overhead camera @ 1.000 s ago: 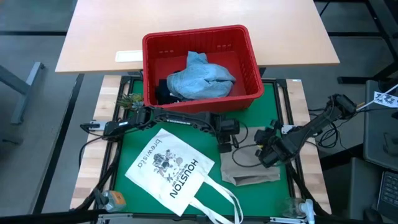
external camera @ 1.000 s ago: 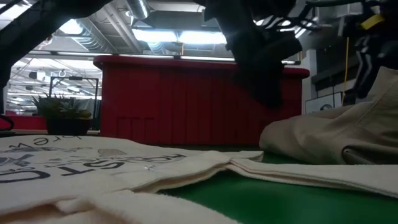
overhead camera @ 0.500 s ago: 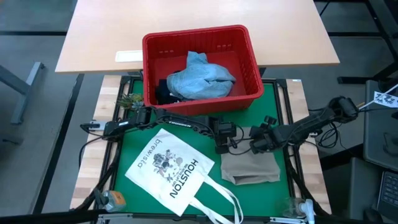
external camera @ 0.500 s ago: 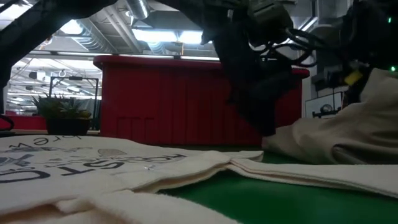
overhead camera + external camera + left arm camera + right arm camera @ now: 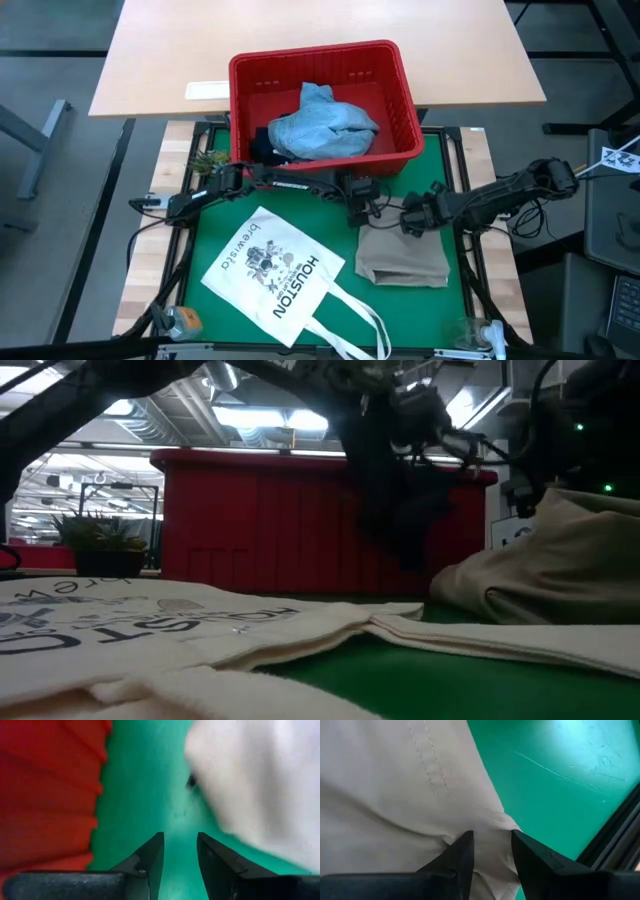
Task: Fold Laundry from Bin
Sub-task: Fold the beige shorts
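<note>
Since the earlier frames we see the right gripper [image 5: 410,219] moved slightly toward the bin, and the beige garment [image 5: 403,258] pulled up with it into a tighter, squarer fold. Going left to right in the high view: a small plant [image 5: 208,161] sits at the left rim of the green mat [image 5: 215,225], and the white tote bag [image 5: 275,270] printed "HOUSTON" lies flat over the mat's left half, its handles trailing toward the near edge. Bare green shows in a narrow strip between the tote and the beige garment. Our left gripper [image 5: 358,212] hangs above that strip just in front of the red bin [image 5: 405,110]; in the left wrist view its fingers [image 5: 152,857] stand slightly apart with only green mat between them, the bin wall on one side and pale cloth on the other. The bin stands at the far edge of the mat, holding light blue denim [image 5: 325,128] and a dark garment [image 5: 266,150]. Our right gripper sits at the beige garment's far edge, its fingers [image 5: 461,855] set a little apart over a stitched fold of the cloth; we cannot tell whether they pinch it. Beyond the bin a pale wooden table [image 5: 160,60] runs across, and the low view shows ceiling lights [image 5: 270,418] behind.
</note>
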Motion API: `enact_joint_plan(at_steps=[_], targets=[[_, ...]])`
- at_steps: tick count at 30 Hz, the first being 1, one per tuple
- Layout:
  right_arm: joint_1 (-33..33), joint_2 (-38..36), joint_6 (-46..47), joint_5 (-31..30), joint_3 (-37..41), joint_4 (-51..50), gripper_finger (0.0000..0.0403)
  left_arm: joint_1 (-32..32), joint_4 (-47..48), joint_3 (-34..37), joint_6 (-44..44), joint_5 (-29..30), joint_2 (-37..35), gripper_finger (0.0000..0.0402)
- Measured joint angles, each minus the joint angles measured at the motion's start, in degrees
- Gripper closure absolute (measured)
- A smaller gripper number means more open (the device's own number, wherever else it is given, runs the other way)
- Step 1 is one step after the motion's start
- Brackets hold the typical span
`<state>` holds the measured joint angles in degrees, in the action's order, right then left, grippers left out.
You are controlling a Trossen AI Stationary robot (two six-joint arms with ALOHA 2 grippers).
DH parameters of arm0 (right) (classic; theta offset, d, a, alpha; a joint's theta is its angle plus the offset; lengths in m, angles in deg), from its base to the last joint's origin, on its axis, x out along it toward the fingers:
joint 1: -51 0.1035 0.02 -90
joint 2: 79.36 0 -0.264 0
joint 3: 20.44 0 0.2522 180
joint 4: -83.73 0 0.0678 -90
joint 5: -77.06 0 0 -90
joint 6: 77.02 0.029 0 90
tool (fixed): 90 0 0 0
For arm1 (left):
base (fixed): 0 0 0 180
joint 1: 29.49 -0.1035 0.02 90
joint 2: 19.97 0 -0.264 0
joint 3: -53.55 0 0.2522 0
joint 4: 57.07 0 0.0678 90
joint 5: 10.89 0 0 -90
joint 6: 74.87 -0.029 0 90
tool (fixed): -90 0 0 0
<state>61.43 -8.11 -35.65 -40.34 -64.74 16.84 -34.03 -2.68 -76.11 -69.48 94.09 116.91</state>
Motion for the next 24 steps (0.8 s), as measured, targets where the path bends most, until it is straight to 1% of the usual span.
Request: enact_joint_plan(at_steps=[5,7,10,14,16,18,21,24], targets=[[0.0,-2.8,-1.4,-0.5,-4.3,-3.7,0.0269,0.1,6.0,-6.5,0.3,-6.6,0.0,0.0289],[0.1,-4.5,-1.4,0.6,-6.3,-5.1,0.0269,0.9,7.0,-8.8,0.5,-9.2,0.0,0.0289],[0.1,-6.7,-1.4,5.5,-8.7,-5.8,0.0269,2.9,8.0,-11.4,0.5,-12.8,-0.1,0.0289],[1.2,-9.7,-1.4,15.4,-10.9,-5.6,0.0269,5.7,7.8,-13.6,0.7,-15.2,-0.1,0.0289],[3.2,-10.8,-0.5,19.2,-11.7,-5.2,0.0269,7.2,7.3,-14.1,1.0,-15.6,-0.1,0.0289],[6.6,-11.7,1.1,21.4,-12.2,-4.2,0.0269,9.1,6.1,-14.1,2.0,-15.8,-0.1,0.0289],[12.9,-12.4,3.8,22.0,-12.3,-0.7,0.0269,11.6,3.5,-13.3,2.1,-16.0,-0.1,0.0289],[19.6,-12.1,6.8,20.9,-12.3,3.5,0.0269,13.9,0.3,-12.2,2.1,-14.3,-0.1,0.0289]])
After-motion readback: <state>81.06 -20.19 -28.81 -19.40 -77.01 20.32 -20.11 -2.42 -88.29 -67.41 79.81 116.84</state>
